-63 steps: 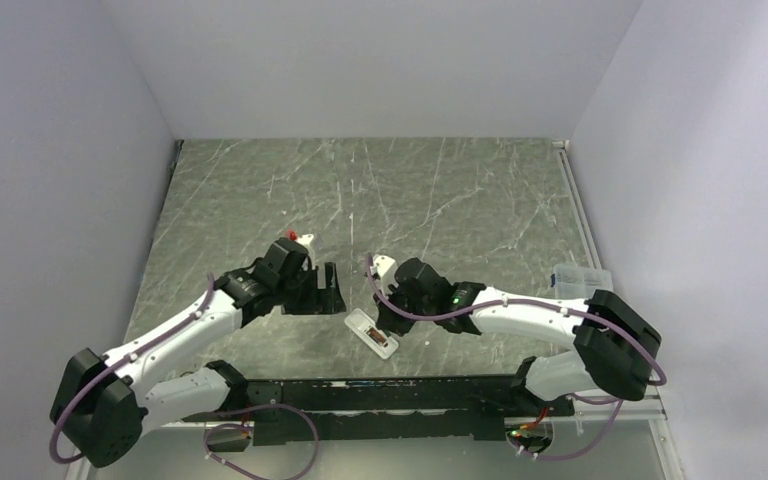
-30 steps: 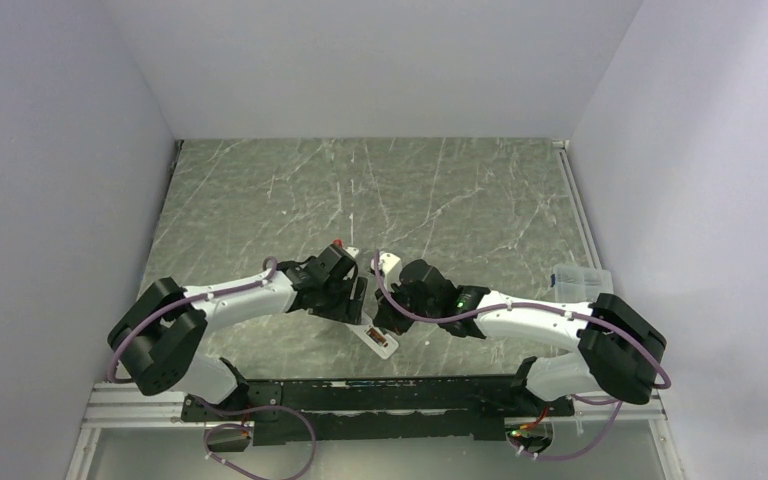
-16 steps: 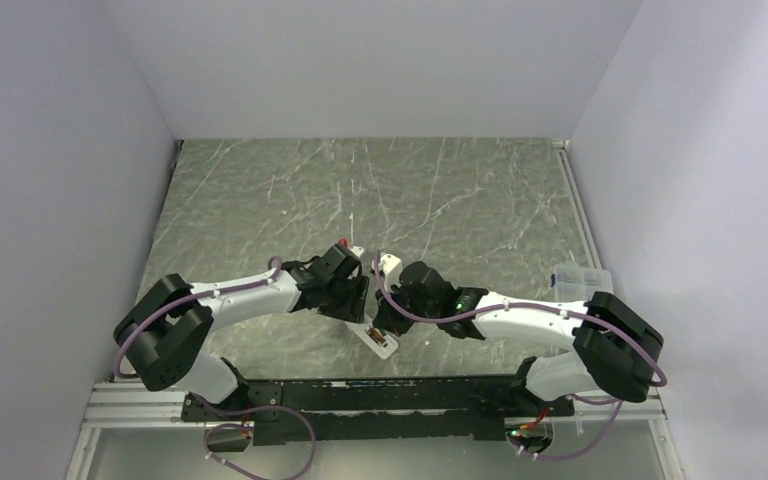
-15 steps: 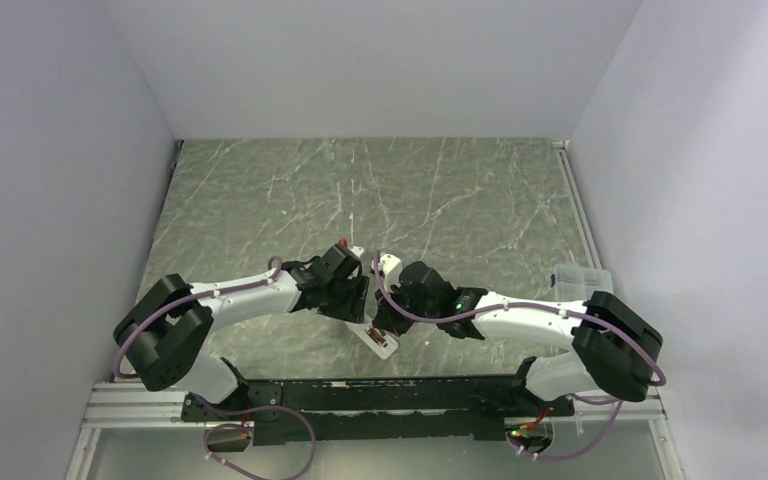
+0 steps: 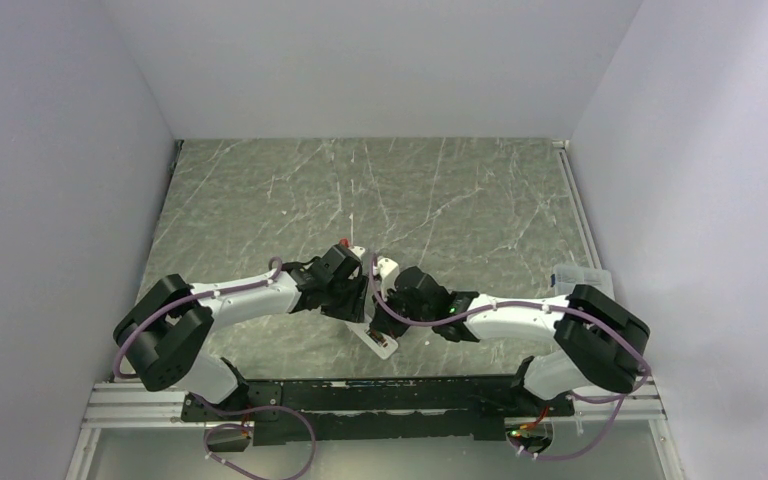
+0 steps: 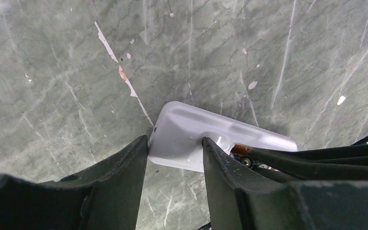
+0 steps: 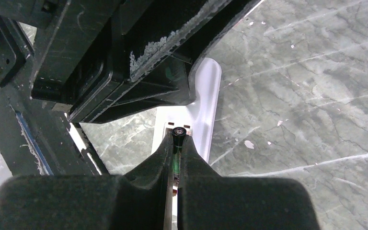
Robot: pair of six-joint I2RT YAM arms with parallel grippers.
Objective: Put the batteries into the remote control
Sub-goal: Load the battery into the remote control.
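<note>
The white remote control (image 5: 384, 343) lies near the table's front edge, its brownish-orange recess (image 6: 239, 149) facing up. My left gripper (image 6: 175, 146) sits over the remote control's (image 6: 191, 134) far end. One finger presses the end edge and the other rests against the body beside the recess. My right gripper (image 7: 177, 139) is shut on a thin dark battery (image 7: 177, 133) with a green band. The battery's metal tip hangs just over the recess of the remote control (image 7: 206, 100). In the top view both grippers meet above the remote, left (image 5: 360, 310) and right (image 5: 386, 318).
A clear plastic box (image 5: 581, 277) stands at the table's right edge, behind the right arm's base. A black rail (image 5: 380, 392) runs along the near edge just below the remote. White walls close in the left, back and right sides.
My left arm has swung in from the left to the remote's end and its jaws have narrowed onto it. The right gripper has stayed over the recess with the battery.
</note>
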